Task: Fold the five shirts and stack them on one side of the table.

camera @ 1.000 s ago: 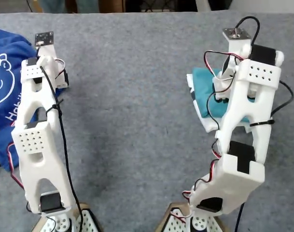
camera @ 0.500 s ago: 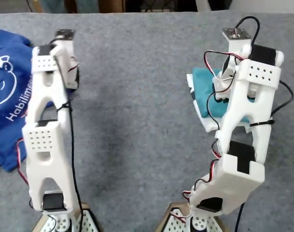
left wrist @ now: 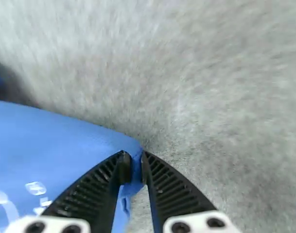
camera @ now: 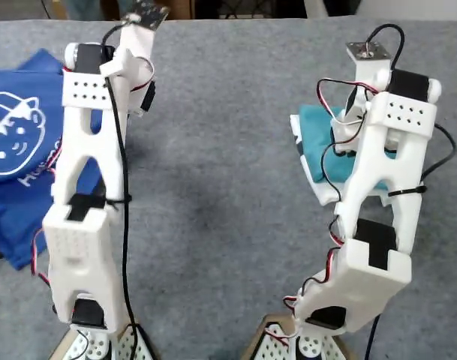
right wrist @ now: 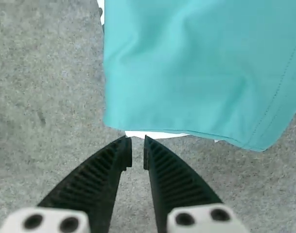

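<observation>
A blue shirt (camera: pixel 18 150) with a white print lies spread and rumpled at the left side of the grey table (camera: pixel 228 150), and the left arm (camera: pixel 82 187) stretches over its inner edge. The right arm (camera: pixel 386 172) stands over a folded teal shirt (camera: pixel 314 131) stacked on a white garment (camera: pixel 325 193), well apart from the blue one.

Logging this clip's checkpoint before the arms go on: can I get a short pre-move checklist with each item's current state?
1. Left pincer shut on the edge of the blue shirt: ok.
2. Blue shirt folded: not ok, it lies spread and rumpled.
3. Right pincer clear of the teal shirt: ok, shut beside its edge, holding nothing.
4. Teal shirt folded, resting on the white shirt: ok.
5. Bare table between the arms for folding: ok.
6. All five shirts accounted for: cannot tell.
</observation>
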Available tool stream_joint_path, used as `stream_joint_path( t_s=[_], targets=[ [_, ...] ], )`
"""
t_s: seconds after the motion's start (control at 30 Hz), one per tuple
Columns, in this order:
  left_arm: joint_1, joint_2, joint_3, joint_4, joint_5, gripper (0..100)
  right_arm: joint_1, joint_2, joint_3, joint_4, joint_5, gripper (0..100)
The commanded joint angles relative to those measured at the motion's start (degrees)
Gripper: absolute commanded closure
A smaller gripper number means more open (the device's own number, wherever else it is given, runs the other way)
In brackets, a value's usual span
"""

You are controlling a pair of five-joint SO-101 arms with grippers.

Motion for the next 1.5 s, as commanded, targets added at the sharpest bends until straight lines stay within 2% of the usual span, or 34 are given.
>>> stream_joint_path(
  t_s=[0.0, 0.17, 0.4, 0.5, 0.57, 0.7, 0.9, 1.0, 1.13, 1.27, 1.47],
  targets=[
    [2.8, -14.5, 1.5, 0.4, -2.5, 97, -0.9, -2.7, -0.5, -1.1, -0.3, 94.3],
    [8.4, -29.1, 6.1, 0.4, -3.9, 97, -0.9, -2.7, -0.4, -2.9, -0.4, 94.3],
    [26.4, -45.7, 19.7, 0.4, -3.9, 97, -1.0, -2.7, -0.6, -6.8, -0.4, 94.2],
    [26.7, -54.2, 26.9, 0.4, -3.9, 97, -1.8, -2.7, -1.4, -6.8, -0.4, 94.2],
    [23.9, -59.7, 30.5, 0.4, -3.9, 97, -3.3, -2.6, -2.1, -6.7, -0.4, 94.2],
    [14.0, -67.9, 38.1, 0.4, -4.5, 97, -10.1, -2.3, -2.8, -6.7, -0.4, 94.2],
    [-4.7, -74.5, 51.7, 0.4, -11.9, 97, -21.3, 5.0, -3.7, -6.1, -5.7, 94.2],
    [-16.0, -76.5, 55.3, 0.4, -16.6, 97, -27.0, 9.6, -6.9, -3.5, -7.4, 94.2],
    [-26.0, -77.1, 57.0, 0.4, -20.7, 97, -33.5, 16.2, -13.5, -0.4, -10.1, 94.2],
    [-30.8, -77.1, 58.7, 0.4, -21.3, 97, -35.7, 23.5, -18.2, 1.8, -11.9, 94.1],
    [-31.2, -77.1, 60.7, 0.3, -21.1, 97, -37.7, 29.7, -19.1, 2.6, -15.1, 94.1]
  ],
)
